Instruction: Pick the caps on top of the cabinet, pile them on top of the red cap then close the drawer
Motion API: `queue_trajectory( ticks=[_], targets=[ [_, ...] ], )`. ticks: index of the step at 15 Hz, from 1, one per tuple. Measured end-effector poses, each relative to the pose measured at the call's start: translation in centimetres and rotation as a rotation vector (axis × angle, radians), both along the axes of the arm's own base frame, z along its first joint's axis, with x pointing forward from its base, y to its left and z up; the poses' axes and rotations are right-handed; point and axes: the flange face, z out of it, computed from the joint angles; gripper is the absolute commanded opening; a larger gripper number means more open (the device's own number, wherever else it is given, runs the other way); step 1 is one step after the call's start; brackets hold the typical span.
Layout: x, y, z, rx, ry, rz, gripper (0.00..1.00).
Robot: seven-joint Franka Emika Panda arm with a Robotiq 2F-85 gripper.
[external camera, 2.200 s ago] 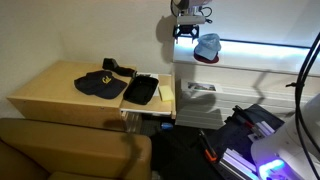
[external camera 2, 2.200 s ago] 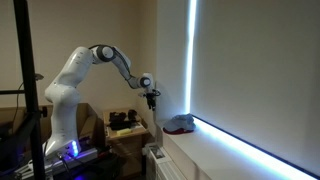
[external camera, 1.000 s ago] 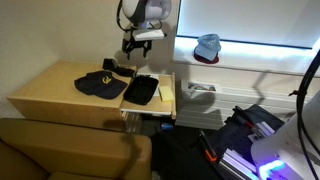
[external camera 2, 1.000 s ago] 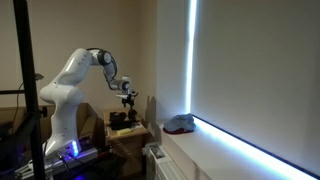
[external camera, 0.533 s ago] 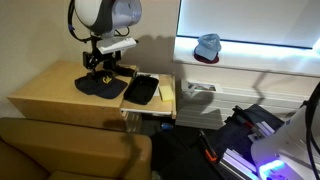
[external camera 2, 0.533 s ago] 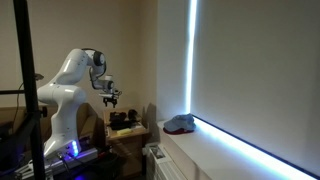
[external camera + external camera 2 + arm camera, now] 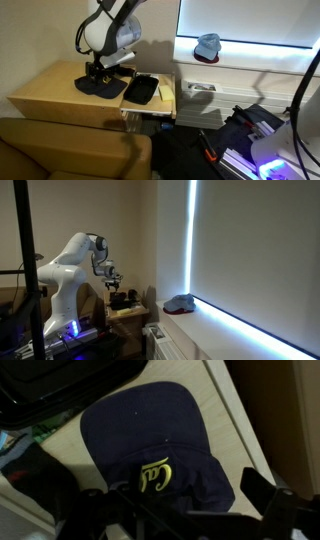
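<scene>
On the low pale wooden cabinet (image 7: 45, 96) the dark navy baseball cap (image 7: 150, 435) lies under the black gripper (image 7: 176, 506), jaws apart, so it should descend straight and pinch the soft crown, not the brim.

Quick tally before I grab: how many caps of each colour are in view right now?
light blue cap: 1
red cap: 1
navy cap: 1
Total: 3
</scene>
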Motion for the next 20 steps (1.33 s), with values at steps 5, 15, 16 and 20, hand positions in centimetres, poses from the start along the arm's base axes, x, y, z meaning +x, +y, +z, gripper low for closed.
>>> queue_trajectory(
  ticks=[5, 15, 16, 20],
  targets=[
    [2.7, 0.5, -4.8, -0.027, -0.112, 0.019, 0.75],
    [4.4, 1.3, -7.1, -0.055, -0.125, 0.027, 0.12],
    [4.5, 1.2, -7.0, -0.066, -0.115, 0.021, 0.06],
    [5.5, 0.7, -5.3, -0.153, -0.03, -0.022, 0.0]
  ],
)
